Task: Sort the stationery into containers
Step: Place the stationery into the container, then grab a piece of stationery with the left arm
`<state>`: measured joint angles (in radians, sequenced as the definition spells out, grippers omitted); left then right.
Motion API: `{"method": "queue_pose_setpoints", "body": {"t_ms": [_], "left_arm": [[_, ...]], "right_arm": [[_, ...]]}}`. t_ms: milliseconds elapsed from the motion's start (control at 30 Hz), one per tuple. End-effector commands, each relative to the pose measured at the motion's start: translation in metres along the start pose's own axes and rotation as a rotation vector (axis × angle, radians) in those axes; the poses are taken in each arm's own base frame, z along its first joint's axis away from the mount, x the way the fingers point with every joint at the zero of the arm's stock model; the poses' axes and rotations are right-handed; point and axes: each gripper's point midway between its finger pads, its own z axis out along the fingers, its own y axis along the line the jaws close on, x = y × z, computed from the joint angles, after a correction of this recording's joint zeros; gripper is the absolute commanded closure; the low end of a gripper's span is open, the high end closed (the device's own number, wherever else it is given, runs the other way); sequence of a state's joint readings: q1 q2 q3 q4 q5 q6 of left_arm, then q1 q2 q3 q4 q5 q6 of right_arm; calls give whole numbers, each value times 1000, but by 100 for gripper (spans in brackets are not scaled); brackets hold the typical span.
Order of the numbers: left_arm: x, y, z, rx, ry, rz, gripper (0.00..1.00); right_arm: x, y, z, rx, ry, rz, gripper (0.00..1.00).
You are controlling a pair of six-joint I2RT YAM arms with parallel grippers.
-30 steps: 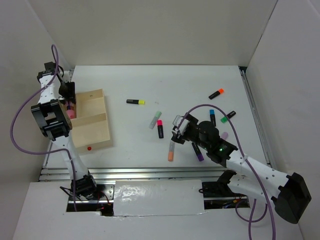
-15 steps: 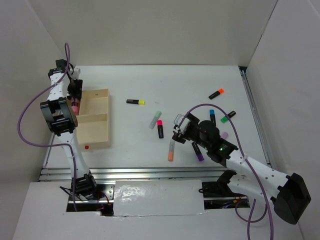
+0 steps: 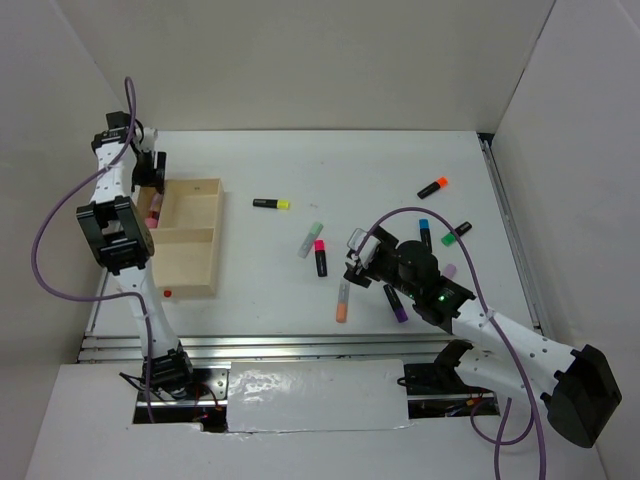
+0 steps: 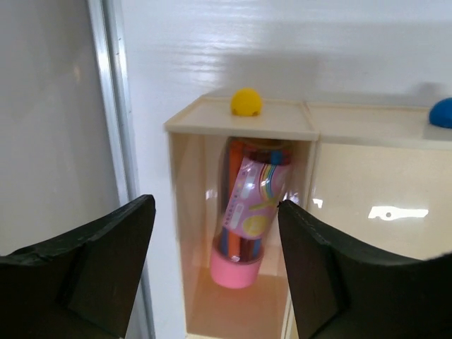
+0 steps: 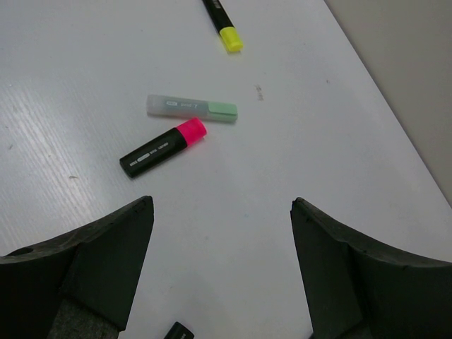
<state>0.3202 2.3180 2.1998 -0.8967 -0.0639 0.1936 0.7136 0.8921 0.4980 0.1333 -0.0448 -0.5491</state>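
Note:
My left gripper point(image 4: 215, 208) hangs open over the far left corner of the tan wooden tray point(image 3: 190, 262). Below it a pink-capped tube of coloured pens point(image 4: 247, 212) lies in the tray's narrow left compartment, free of the fingers. Further right my right gripper point(image 5: 222, 205) stands open and empty above the table. A pink-capped black marker point(image 5: 164, 147), a pastel green marker point(image 5: 192, 107) and a yellow-capped marker point(image 5: 224, 25) lie beyond it. From above, my left gripper point(image 3: 152, 172) is at the tray's far end and my right gripper point(image 3: 355, 260) is beside the pink-capped marker point(image 3: 321, 258).
More markers lie near the right arm: pastel orange point(image 3: 342, 301), purple point(image 3: 396, 302), blue-capped point(image 3: 425, 235), green-capped point(image 3: 456, 233), orange-capped point(image 3: 432, 187). The tray rim carries a yellow dot point(image 4: 246, 101), a blue dot point(image 4: 441, 113) and a red dot point(image 3: 167, 294). White walls enclose the table.
My left gripper has opened and let go of the pink tube, which now lies in the tray. The left arm swung toward the tray's far end. The right arm has not moved.

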Motion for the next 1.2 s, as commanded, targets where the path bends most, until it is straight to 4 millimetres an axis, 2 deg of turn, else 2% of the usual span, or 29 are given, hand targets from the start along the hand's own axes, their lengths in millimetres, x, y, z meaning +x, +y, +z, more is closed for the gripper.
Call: {"method": "queue_pose_setpoints", "body": {"t_ms": [0,100,233,367,467,500,533,567,600,633,667,700,733,767,800,867,900,933,967,1000,1033,1067,1100,1133,1167], "left_arm": [[-8,3,-22,9,-51,11,18],[-16,3,-38,11,-89,17,26],[-17,1,-50,22,-113,18,38],[-22,-4,-69,75,-171,-2,41],[-24,-13,-90,186,-233,-36,41],[-31,-14,-108,208,-283,-40,41],[-26,-16,-111,243,-288,-52,41],[-28,-25,-121,305,-316,-45,41],[-30,-28,-141,319,-358,-35,41],[-23,-33,-142,345,-357,-36,40],[-22,-38,-152,366,-380,-15,39],[-22,-44,-174,388,-425,5,36],[-12,-53,-172,412,-416,31,34],[-8,-58,-181,423,-432,53,32],[4,-67,-193,438,-445,73,26],[14,-80,-204,437,-468,145,20],[30,-88,-213,430,-473,168,12],[36,-98,-215,433,-481,212,8],[37,-103,-238,410,-550,250,3],[53,-111,-231,416,-533,262,1],[60,-120,-233,404,-539,291,1],[59,-123,-252,374,-612,321,1],[73,-138,-246,397,-596,350,1],[78,-141,-249,385,-605,359,1],[80,-145,-261,373,-648,375,1]], "right_arm": [[-12,-4,1,4,-31,3,16],[-13,-4,2,0,-33,1,16],[-16,-4,2,0,-42,0,16],[-19,-7,2,10,-45,14,16],[-24,-17,0,35,-41,63,16],[-23,-20,0,42,-32,80,16],[-27,-31,-2,65,-27,120,16],[-26,-35,-2,72,-16,145,17],[-26,-41,-3,80,-6,168,17],[-31,-48,-5,92,1,216,17],[-24,-58,-7,105,31,250,18],[-18,-60,-10,102,63,280,18],[-22,-68,-12,116,65,325,18],[-19,-77,-16,130,74,351,19],[-15,-76,-19,120,98,374,19],[-17,-85,-24,129,106,419,21],[-12,-84,-28,122,133,442,21],[-14,-84,-30,120,134,456,21],[-11,-83,-32,119,147,484,21],[-2,-80,-35,121,177,509,21],[1,-78,-38,122,188,529,22],[6,-75,-40,122,203,550,22],[21,-66,-44,109,249,571,21],[24,-61,-47,102,259,574,22],[30,-56,-49,91,278,575,21]]}}
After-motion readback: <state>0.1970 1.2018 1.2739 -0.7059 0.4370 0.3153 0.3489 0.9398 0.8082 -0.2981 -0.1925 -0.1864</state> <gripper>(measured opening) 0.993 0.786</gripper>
